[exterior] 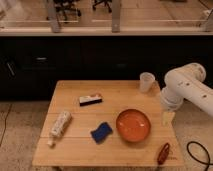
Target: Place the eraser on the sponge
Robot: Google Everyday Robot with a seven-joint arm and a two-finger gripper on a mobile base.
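Gripper (pixel 168 118) at table edge, grip state cannot tell; eraser (pixel 90 99) sits off the sponge (pixel 101 132), both beyond the bowl (pixel 133 125) from it, so a low reach risks clipping the bowl.

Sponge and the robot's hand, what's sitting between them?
In the camera view, the orange bowl sits between the sponge and the hand, which hangs by the table's right edge.
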